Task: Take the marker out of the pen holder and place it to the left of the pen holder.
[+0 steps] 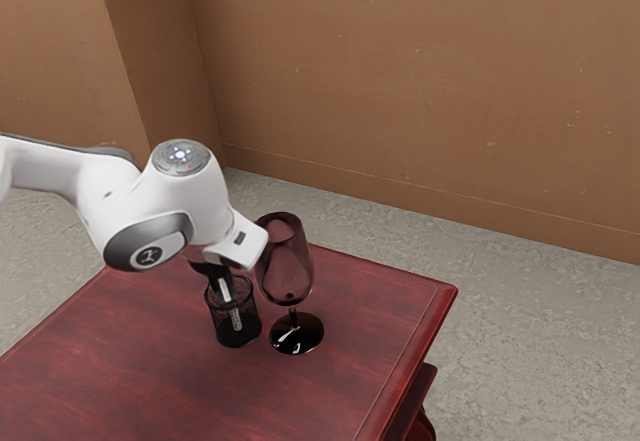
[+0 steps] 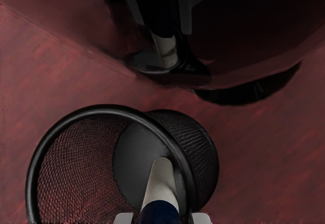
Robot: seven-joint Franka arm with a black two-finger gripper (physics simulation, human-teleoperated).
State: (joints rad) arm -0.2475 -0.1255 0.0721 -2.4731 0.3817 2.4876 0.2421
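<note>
In the exterior view my gripper points down at the mouth of the black mesh pen holder; the pale lower part of the marker shows through the mesh. In the wrist view the marker leans inside the pen holder, its navy end up between the two fingertips of my gripper. Narrow gaps stand on both sides of the marker, so the fingers are apart around it.
A dark, see-through wine glass stands on the red table, close beside the pen holder on the exterior view's right. The wine glass mirrors the fingers and marker. The table's edge lies beyond it.
</note>
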